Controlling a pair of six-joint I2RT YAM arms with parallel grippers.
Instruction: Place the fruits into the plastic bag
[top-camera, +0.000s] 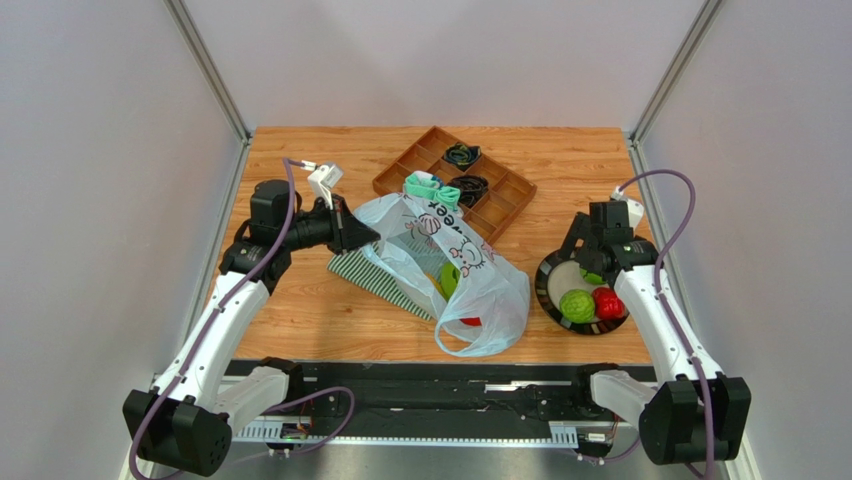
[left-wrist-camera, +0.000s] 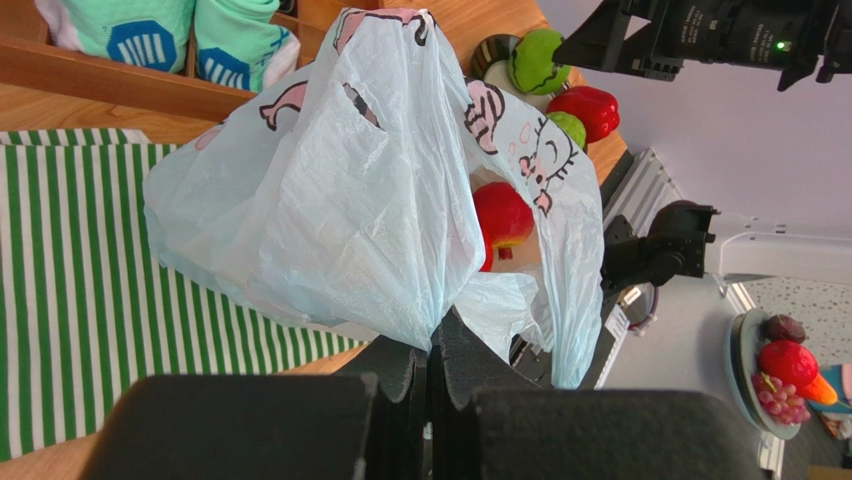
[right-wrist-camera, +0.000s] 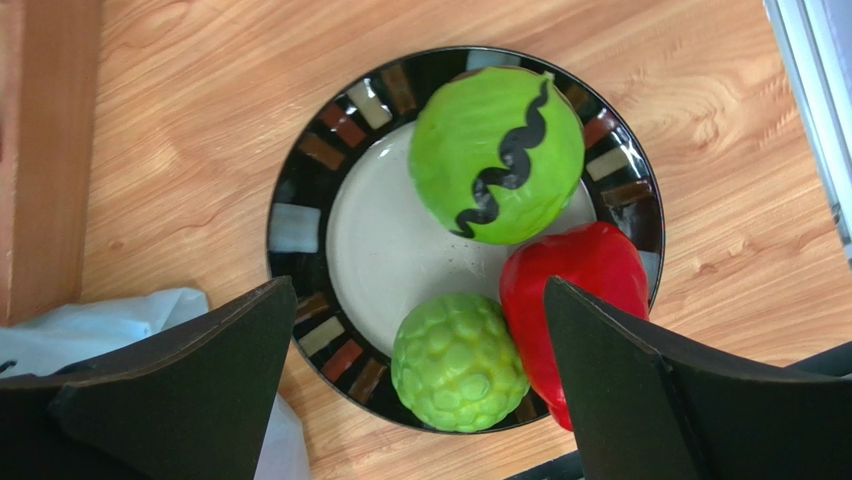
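**L→R, overhead view w/ wrist views.** Far L: the left pincer (top-camera: 368, 238) is shut on a pinch of the plastic bag (top-camera: 490, 285). In the left wrist view the film is gathered into a bunch that runs straight into the closed jaws. The bag touches the pincer at that one spot and spreads away from it to the R and toward the near edge. Under the bag a green-and-white striped cloth (top-camera: 372, 280) lies flat on the counter (top-camera: 300, 310), partly covered.

Seen thru the film are a bagged green fruit (top-camera: 450, 278) approx. mid-bag and a bagged red fruit (top-camera: 470, 321) at the near end. Both are well apart from the clamped pinch.

Behind the bag is a wooden tray (top-camera: 508, 212) w/ compartments. Teal socks (top-camera: 424, 188) sit at its near-L corner, against the bag's far side, and dark coiled items (top-camera: 462, 155) fill two other compartments.

R of the bag, near but not touching, a plate (right-wrist-camera: 298, 228) w/ a black tiled rim carries 3 fruits. They are a striped green fruit (right-wrist-camera: 497, 155), a bumpy green fruit (right-wrist-camera: 458, 362) and a red fruit (right-wrist-camera: 575, 290).

Far R: the right pincer (right-wrist-camera: 415, 290) hangs over the plate, jaws wide, holding nothing. In its wrist view the bumpy green fruit lies btwn the two fingers and the red fruit is just beside one finger, partly hidden by it. The striped green fruit is beyond the tips. Height above the fruits cannot be told. A corner of the bag shows by the other finger.
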